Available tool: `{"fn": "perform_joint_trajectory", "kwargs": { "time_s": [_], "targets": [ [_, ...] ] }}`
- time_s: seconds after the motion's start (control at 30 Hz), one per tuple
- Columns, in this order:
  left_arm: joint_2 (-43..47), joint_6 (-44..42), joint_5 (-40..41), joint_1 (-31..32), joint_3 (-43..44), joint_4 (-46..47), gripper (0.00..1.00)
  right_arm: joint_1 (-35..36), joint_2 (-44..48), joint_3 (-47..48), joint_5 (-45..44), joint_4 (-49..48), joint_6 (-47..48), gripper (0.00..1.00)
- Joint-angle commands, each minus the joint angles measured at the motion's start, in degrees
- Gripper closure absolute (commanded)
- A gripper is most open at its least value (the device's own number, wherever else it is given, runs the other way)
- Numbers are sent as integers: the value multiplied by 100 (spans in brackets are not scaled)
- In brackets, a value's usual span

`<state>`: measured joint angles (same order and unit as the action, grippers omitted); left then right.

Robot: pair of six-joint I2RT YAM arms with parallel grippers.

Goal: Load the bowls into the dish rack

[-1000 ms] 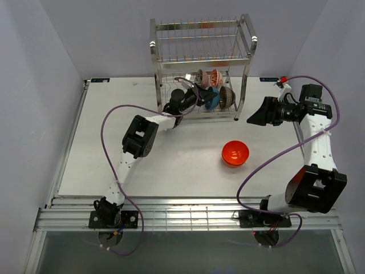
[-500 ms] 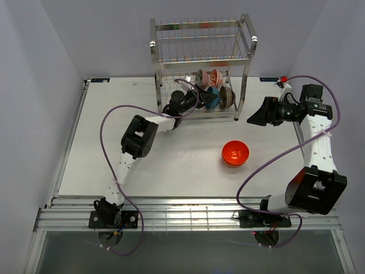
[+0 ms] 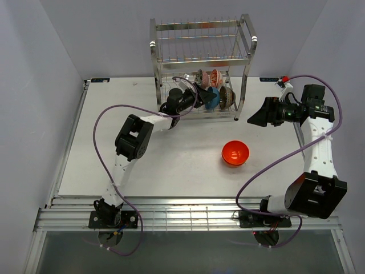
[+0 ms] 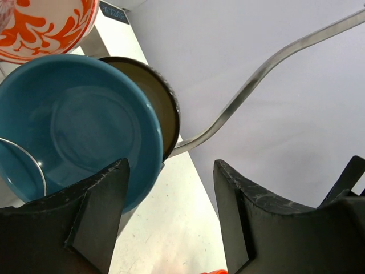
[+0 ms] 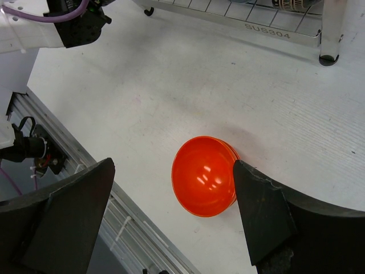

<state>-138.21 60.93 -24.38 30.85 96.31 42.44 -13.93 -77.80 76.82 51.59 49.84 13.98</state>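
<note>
1. I'm driving this from afar, and it reads as a robotics lab test cell: plain pale walls (image 3: 40,68) box in the left, back and right of the overhead view.
2. The white table (image 3: 171,168) sits on bare aluminium rails (image 3: 188,214) along the bottom edge, where two robot arms (image 3: 132,137) are bolted down.
3. Purple cables (image 3: 96,134) loop loose off both arms.
4. The household things are a wire dish rack (image 3: 199,57) at upper centre and an orange bowl (image 3: 235,153) right of centre.
</note>
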Motion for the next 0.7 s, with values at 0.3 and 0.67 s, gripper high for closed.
{"fn": "perform_joint_trajectory", "kwargs": {
  "time_s": [0.3,0.67],
  "targets": [
    [1042,-537,-145,9,-517,-314,26,-39,256,158,79,201,123,10],
    [1815,-968,-707,17,-1281,-807,23,-39,283,193,-210,289,175,10]
  ]
}}
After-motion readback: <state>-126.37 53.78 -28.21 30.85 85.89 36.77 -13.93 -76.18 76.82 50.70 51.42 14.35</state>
